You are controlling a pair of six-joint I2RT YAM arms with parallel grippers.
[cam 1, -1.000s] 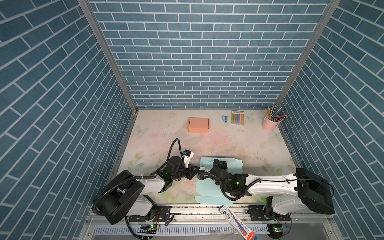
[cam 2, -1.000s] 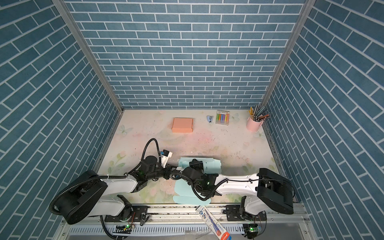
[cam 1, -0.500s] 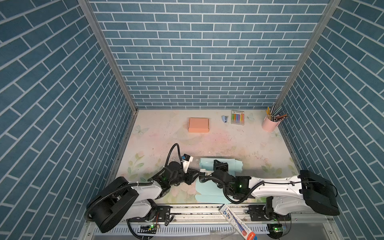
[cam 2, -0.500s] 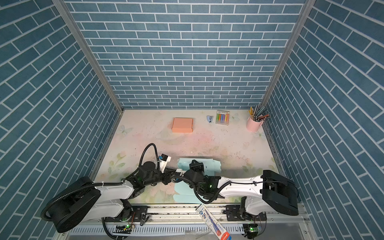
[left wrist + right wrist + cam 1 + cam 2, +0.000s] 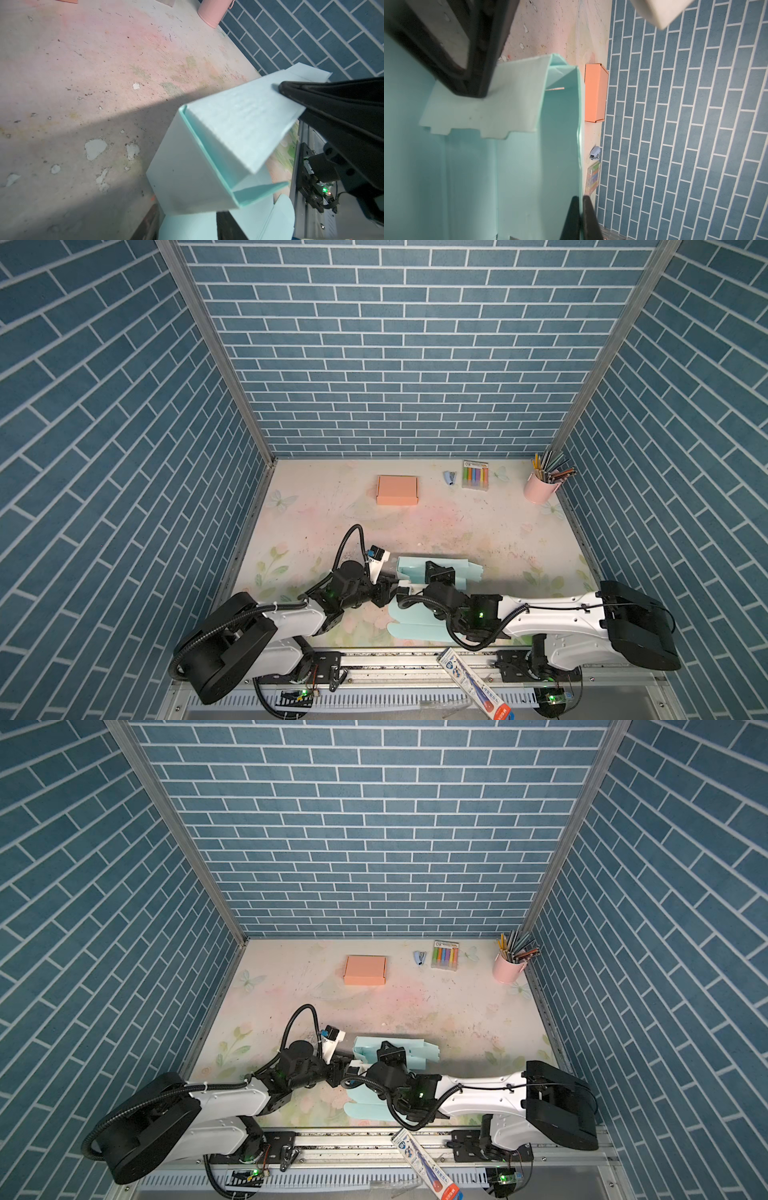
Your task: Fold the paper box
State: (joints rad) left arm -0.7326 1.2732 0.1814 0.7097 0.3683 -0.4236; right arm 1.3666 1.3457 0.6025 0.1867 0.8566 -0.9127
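The light teal paper box (image 5: 467, 572) is half folded near the table's front middle, its back wall upright and a flat panel (image 5: 409, 624) lying toward the front edge. My right gripper (image 5: 580, 207) is shut on the top edge of that upright wall (image 5: 560, 128); in both top views it sits over the box (image 5: 419, 1052). My left gripper (image 5: 188, 226) stands open at the box's left corner (image 5: 187, 176), its fingers (image 5: 228, 226) either side of the flat teal panel. A tabbed side flap (image 5: 483, 112) leans inward beside a left finger.
At the back stand a folded orange box (image 5: 397, 490), a small stapler (image 5: 449, 477), a marker pack (image 5: 475, 475) and a pink cup of pencils (image 5: 539, 489). A long printed carton lies across the front rail. Blue brick walls close in three sides.
My left gripper's jaws have spread apart, and it has drawn slightly toward the front. The right gripper has kept its hold on the box wall.
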